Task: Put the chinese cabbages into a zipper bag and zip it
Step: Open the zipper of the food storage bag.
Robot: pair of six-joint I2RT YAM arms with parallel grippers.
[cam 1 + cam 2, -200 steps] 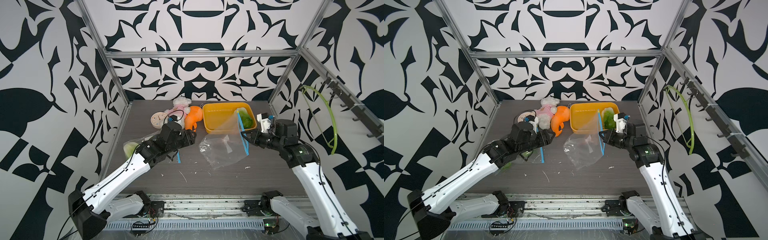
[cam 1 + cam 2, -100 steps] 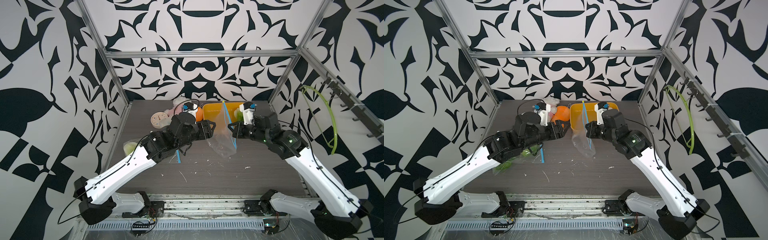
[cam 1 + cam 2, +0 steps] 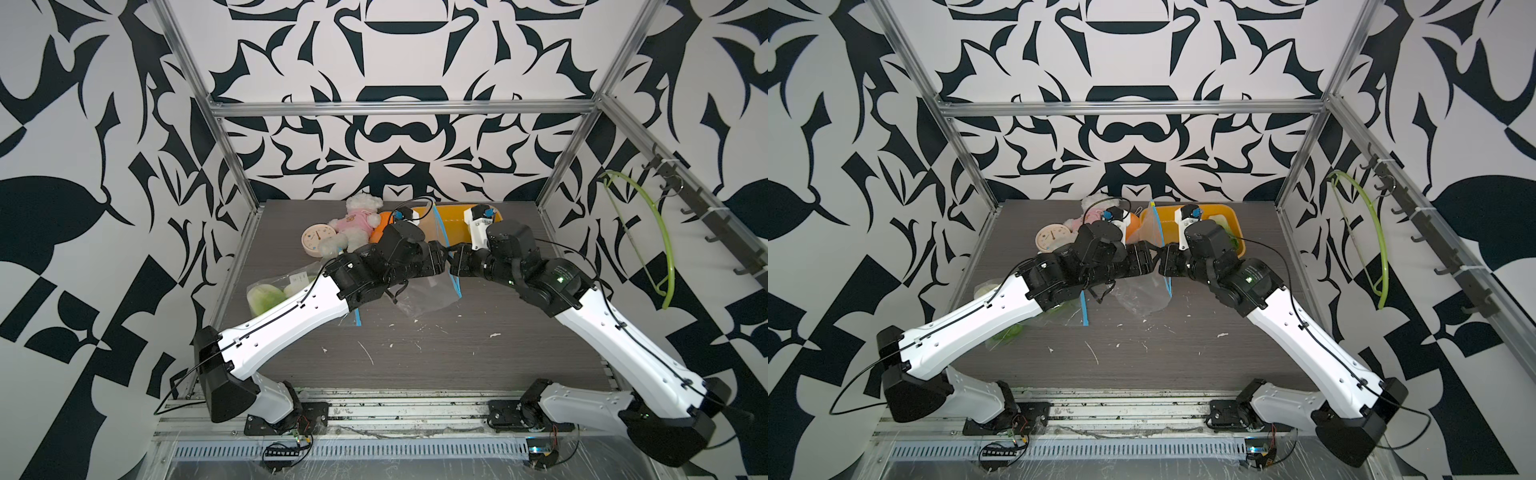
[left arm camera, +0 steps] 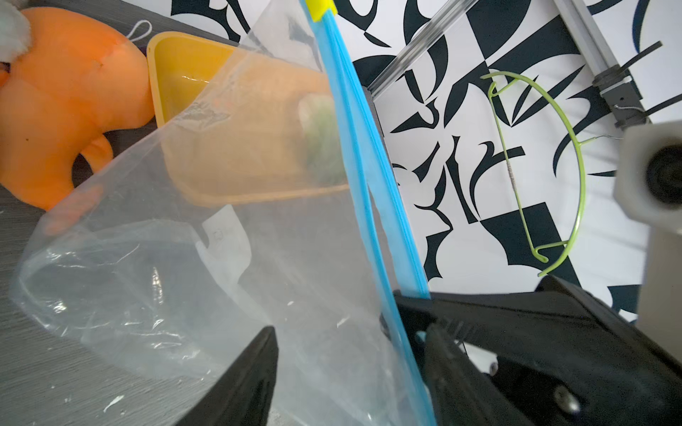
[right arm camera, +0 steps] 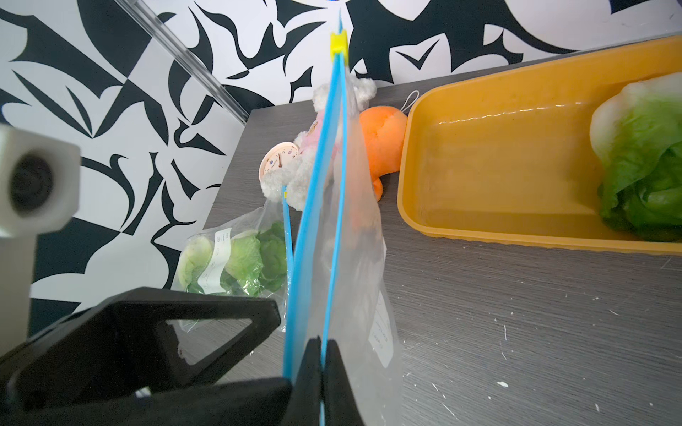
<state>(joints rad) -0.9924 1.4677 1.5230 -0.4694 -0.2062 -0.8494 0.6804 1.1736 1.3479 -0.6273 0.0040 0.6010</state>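
Step in hand: opening the mouth of the empty zipper bag (image 3: 419, 291), held upright over mid-bench (image 3: 415, 357) between the two arms

- Right jaws: clenched on one lip of the blue zip strip (image 5: 304, 258), low on it. Yellow slider (image 5: 338, 42) sits at the strip's top end
- Left jaws: released, spread wide with the strip running between them, nothing gripped

To do it well (judgement): close the left jaws on the free lip only, level with the right grip, then draw the two apart gently so the film neither slips nor twists. Pinching both lips would keep the mouth shut

Cabbages: one head (image 5: 642, 158) lies in the yellow tray (image 5: 403, 177), far right of the bag. Two more (image 5: 240, 262) are inside a second bag (image 3: 270, 291) near the left edge; cannot tell if it is zipped

Around: orange plush (image 4: 66, 103) just beside the tray, teddy bear (image 3: 357, 220) and small clock (image 3: 318, 241) far left of it. The wrists crowd each other; little room to spread the mouth
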